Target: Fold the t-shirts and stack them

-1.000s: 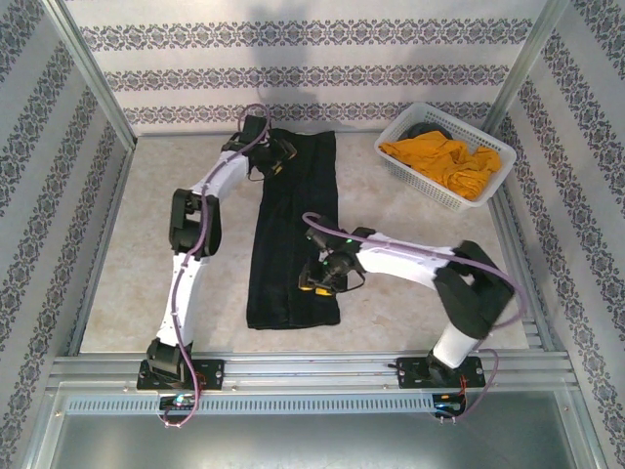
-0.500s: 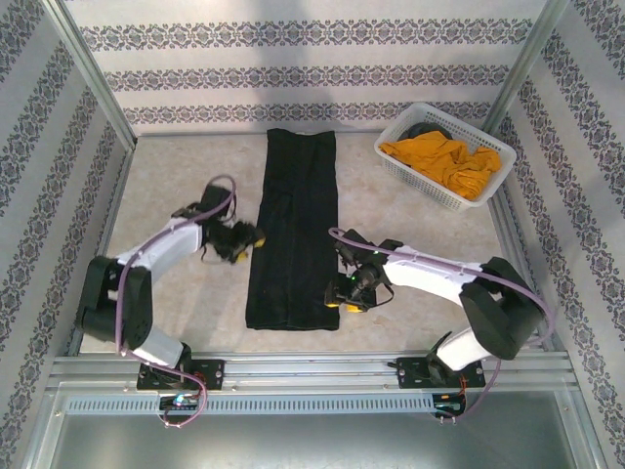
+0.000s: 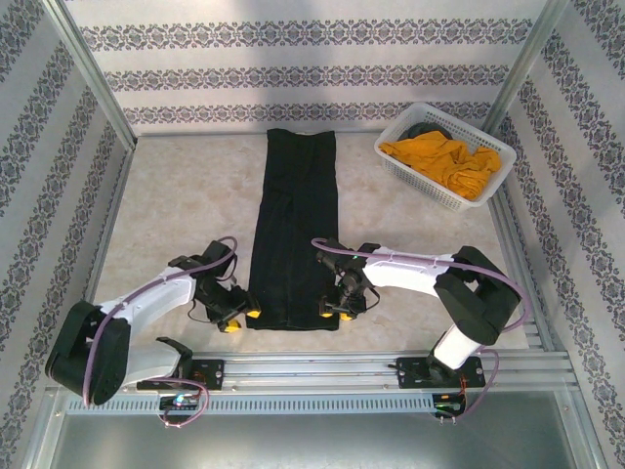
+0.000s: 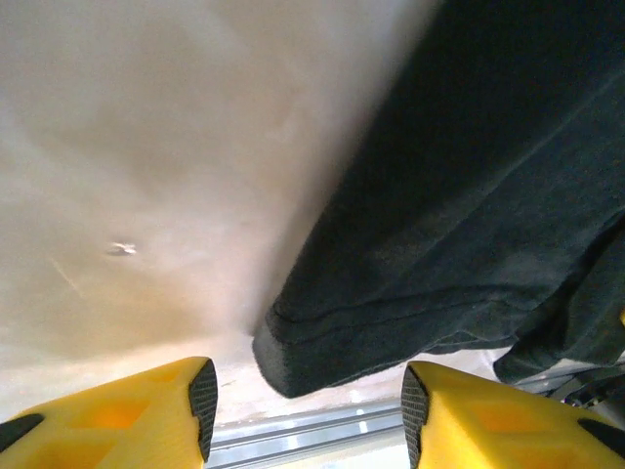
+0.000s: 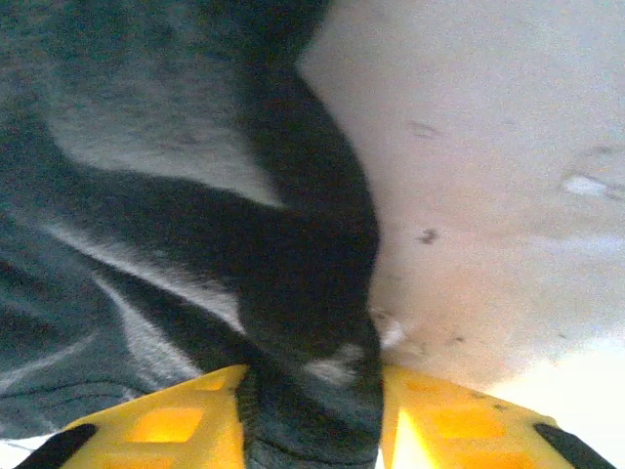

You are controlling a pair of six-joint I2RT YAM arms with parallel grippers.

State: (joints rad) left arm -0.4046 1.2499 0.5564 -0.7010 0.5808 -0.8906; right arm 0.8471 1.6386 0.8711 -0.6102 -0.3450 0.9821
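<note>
The black t-shirt point(image 3: 298, 225) lies on the table as a long narrow strip running from the back wall toward the near rail. My left gripper point(image 3: 241, 319) sits low at its near left corner, open. In the left wrist view that corner of the black t-shirt point(image 4: 322, 342) lies just ahead of the gap of the left gripper point(image 4: 305, 415), untouched by either pad. My right gripper point(image 3: 335, 314) is at the near right corner. In the right wrist view the right gripper point(image 5: 312, 425) is closing on a bunch of the black t-shirt point(image 5: 293, 293). The mustard-orange t-shirt point(image 3: 444, 161) lies crumpled in the basket.
The white lattice basket point(image 3: 415, 178) stands at the back right corner, with something dark behind the orange cloth. The metal rail point(image 3: 312, 366) runs along the near edge just on the near side of both grippers. Bare beige table point(image 3: 186, 205) stretches left of the strip.
My left arm swung from the strip's far end down to its near left corner. My right gripper slid back toward the rail to the near right corner.
</note>
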